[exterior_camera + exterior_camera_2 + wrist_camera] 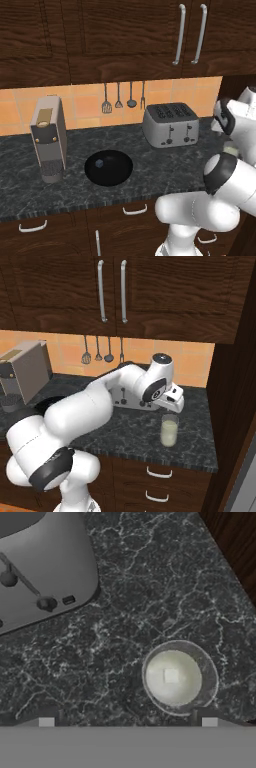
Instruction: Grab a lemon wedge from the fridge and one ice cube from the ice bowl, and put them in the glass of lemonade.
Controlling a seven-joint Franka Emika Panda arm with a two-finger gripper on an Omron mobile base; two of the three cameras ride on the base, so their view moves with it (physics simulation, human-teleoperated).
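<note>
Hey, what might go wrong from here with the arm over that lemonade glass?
The open tool hangs right above the glass of lemonade, so a low move could tip it. The toaster stands close beside. One ice cube sits in the ice bowl; reaching there, the arm may sweep past the glass.

Toaster (40,567) cut off (top-left) — the ice bowl (47,402) is out of frame
</note>
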